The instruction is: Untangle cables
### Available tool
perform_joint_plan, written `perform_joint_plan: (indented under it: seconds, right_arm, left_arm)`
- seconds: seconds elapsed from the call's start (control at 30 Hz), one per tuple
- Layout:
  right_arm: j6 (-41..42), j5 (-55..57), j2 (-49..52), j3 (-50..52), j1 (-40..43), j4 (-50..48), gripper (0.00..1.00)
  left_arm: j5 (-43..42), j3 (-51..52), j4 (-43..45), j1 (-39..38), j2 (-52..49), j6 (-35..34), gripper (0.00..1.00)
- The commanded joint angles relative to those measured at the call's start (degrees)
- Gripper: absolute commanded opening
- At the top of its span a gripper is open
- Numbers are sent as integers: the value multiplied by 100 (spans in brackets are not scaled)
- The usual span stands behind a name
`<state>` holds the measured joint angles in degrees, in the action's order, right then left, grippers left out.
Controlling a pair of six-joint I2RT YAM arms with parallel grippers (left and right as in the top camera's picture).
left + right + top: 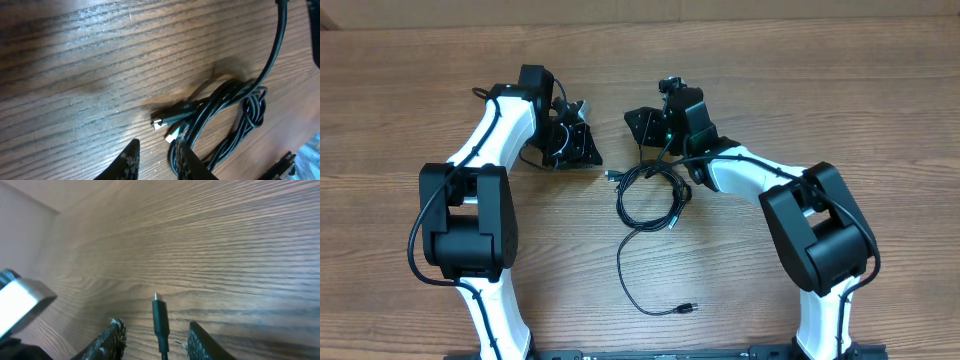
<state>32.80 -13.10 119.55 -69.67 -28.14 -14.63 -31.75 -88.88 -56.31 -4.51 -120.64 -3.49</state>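
Thin black cables [650,195] lie looped in a loose tangle mid-table on the wooden table [770,60], between my two arms. One long strand trails toward my base side and ends in a free plug [686,308]. Two connectors [162,122] lie side by side at the tangle's edge. Another strand rises off the wood toward my right gripper [156,326]. Its plug end [159,315] stands between those fingers with a gap on either side. Those jaws are part open and not pinching it at the tips. On my left gripper [157,147] the jaws are narrowly apart and empty, just beside the two connectors.
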Motion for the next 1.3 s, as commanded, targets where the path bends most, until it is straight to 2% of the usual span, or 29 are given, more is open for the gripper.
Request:
perform_joint_plan:
  seconds: [0.0,0.13,0.2,0.3,0.53,0.67,0.87,1.1,1.27]
  right_arm:
    - [-664,-92,11,-297,-50,264,42]
    - [-1222,4,-17,-1423,-33,2059,55]
    - [-1532,304,-17,-2135,-35,3016,56]
    - [-1731,466,-17,-2758,-35,3764,56]
    - [-1847,455,153,-2820,-138,3926,56]
    - [-2267,455,470,-2817,-208,3919,56]
    - [-2433,704,837,-2817,-348,3814,55]
    - [-2428,1198,927,-2817,-363,3779,36]
    - [-2387,1196,916,-2820,-363,3825,13]
  left_arm:
    - [-66,-122,7,-70,-68,33,25]
    - [-66,-122,44,-70,-68,31,26]
    - [-22,-122,68,-72,-68,31,27]
    - [256,-122,66,-72,-68,28,27]
    - [367,-122,68,-70,-68,26,28]
    - [367,-122,70,-76,-68,26,28]
    - [367,-122,70,-76,-68,26,29]
    - [367,-122,68,-76,-68,26,29]
    - [372,-122,59,-76,-68,31,28]
